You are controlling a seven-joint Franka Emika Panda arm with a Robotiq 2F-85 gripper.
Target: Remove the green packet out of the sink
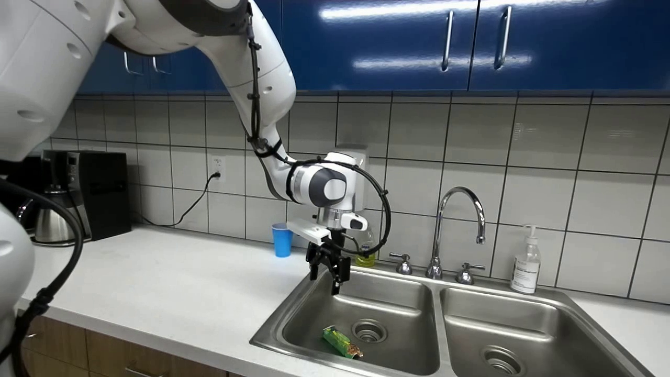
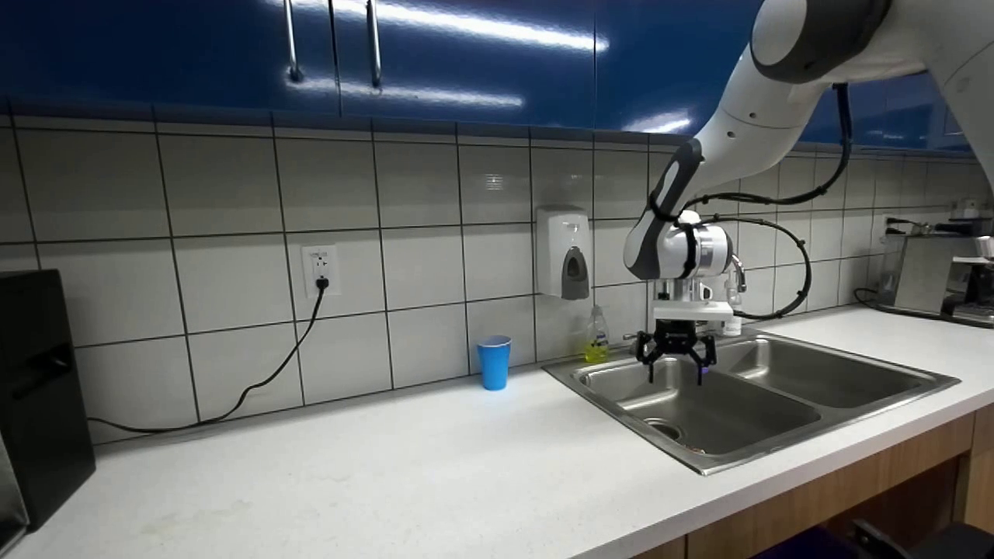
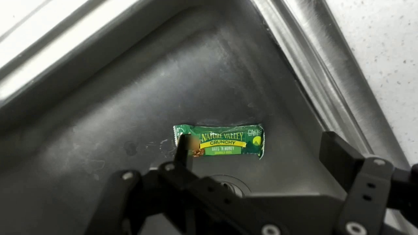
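The green packet (image 1: 341,342) lies flat on the floor of a basin of the steel sink (image 1: 441,335), beside the round drain. The wrist view shows its printed face up (image 3: 225,141), with the left finger covering part of its left end. In an exterior view the near rim of the sink (image 2: 626,414) hides nearly all of it. My gripper (image 1: 325,280) is open and empty. It points down above the same basin, toward the wall side, apart from the packet. Its fingers stand wide apart in the wrist view (image 3: 261,150) and in an exterior view (image 2: 675,378).
A chrome faucet (image 1: 438,230) with two handles stands behind the sink. A pump bottle (image 1: 525,267), a yellow-green soap bottle (image 2: 596,341) and a blue cup (image 2: 494,363) stand along the wall. A wall dispenser (image 2: 553,248) hangs above. A black machine (image 1: 102,193) stands on the counter.
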